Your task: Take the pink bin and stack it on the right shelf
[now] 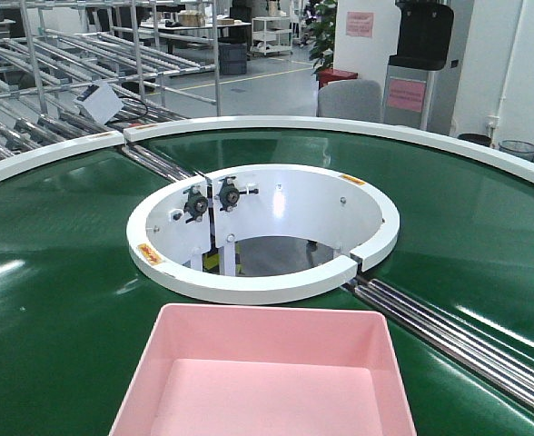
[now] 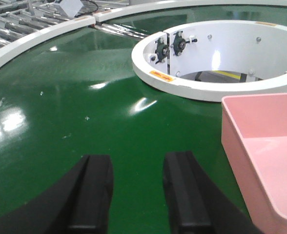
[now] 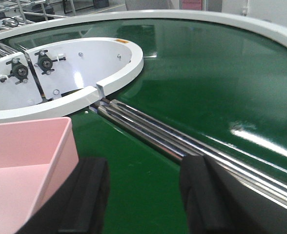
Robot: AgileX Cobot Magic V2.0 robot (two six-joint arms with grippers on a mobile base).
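Note:
The pink bin (image 1: 265,377) is a shallow pale-pink tub resting on the green conveyor belt at the near centre, empty. It also shows at the right edge of the left wrist view (image 2: 265,151) and at the lower left of the right wrist view (image 3: 24,161). My left gripper (image 2: 136,192) is open and empty over the belt, left of the bin's left wall. My right gripper (image 3: 143,195) is open and empty, with its left finger (image 3: 87,195) beside the bin's right wall. The right shelf is out of view.
The green round conveyor belt (image 1: 58,263) has a white ring (image 1: 249,282) around a central hole just beyond the bin. Steel rollers (image 1: 458,336) cross the belt to the right of the bin. Roller racks (image 1: 49,100) stand at the back left.

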